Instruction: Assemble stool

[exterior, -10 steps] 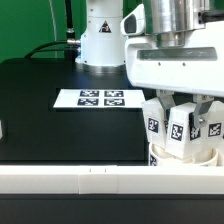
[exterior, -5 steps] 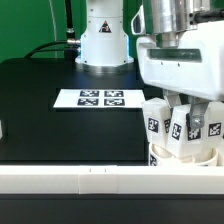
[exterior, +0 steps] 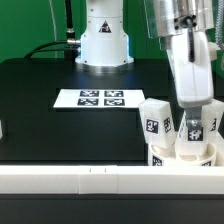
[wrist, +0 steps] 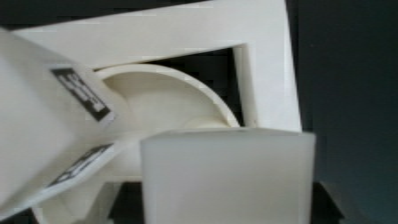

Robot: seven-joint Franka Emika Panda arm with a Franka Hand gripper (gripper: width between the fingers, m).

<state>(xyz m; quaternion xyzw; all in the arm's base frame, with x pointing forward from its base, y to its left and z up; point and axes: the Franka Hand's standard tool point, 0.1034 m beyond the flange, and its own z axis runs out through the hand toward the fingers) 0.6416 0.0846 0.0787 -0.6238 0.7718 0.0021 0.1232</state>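
exterior view: jaws (exterior: 191, 112) pinched narrow on one upright leg (exterior: 191, 130), directly above the round seat (exterior: 185, 156) at the desk (exterior: 40, 90) front edge, exterior view's right; another leg (exterior: 153, 122) upright just beside; marker board (exterior: 98, 98) well apart.

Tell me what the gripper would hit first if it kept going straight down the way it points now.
Most likely the stool leg right under it: the gripper points straight down and already seems shut on that leg's top, with the round seat just below. The fingertips are hard to see, so depth is uncertain.
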